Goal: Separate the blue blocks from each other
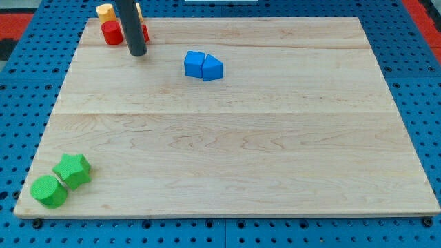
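Nearest the view's bottom, at about 7 o'clock on the table (275,172), a green cylinder (49,191) and a green star-like block (73,171) are sitting together, well clear of the work. Farther up, the two blue blocks (203,66) are touching, still unseparated. My tip (137,52), a bare rod with no gripper to open or close, is moving at their 9 o'clock, near, apart. Next it is needing to wedge between them. Beyond, red blocks (112,33) and a yellow block (105,11) are crowding the rod.
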{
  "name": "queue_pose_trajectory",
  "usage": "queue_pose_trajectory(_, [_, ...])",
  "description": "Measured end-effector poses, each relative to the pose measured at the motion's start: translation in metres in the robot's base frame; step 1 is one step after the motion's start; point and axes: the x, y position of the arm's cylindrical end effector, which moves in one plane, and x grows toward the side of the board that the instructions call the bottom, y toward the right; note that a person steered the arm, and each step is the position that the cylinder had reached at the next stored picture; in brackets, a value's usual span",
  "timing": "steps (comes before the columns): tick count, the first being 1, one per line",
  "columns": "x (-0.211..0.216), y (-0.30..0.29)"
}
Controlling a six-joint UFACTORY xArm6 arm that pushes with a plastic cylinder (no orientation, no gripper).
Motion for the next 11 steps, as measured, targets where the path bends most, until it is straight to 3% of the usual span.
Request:
queue_pose_trajectory(1, [0.029,0.023])
queue_pose_trajectory(3, [0.034,0.035])
queue_pose_trajectory(4, [0.036,0.077])
queue_pose_trajectory(6, [-0.039,0.142])
queue_pose_trajectory(7, [-0.046,0.15])
queue_pose_trajectory(8, [-0.015,0.231])
queue_pose_trajectory(9, [0.049,0.227])
queue_pose_trajectory(10, [0.054,0.17])
queue_pose_trajectory(11, [0.002,0.167])
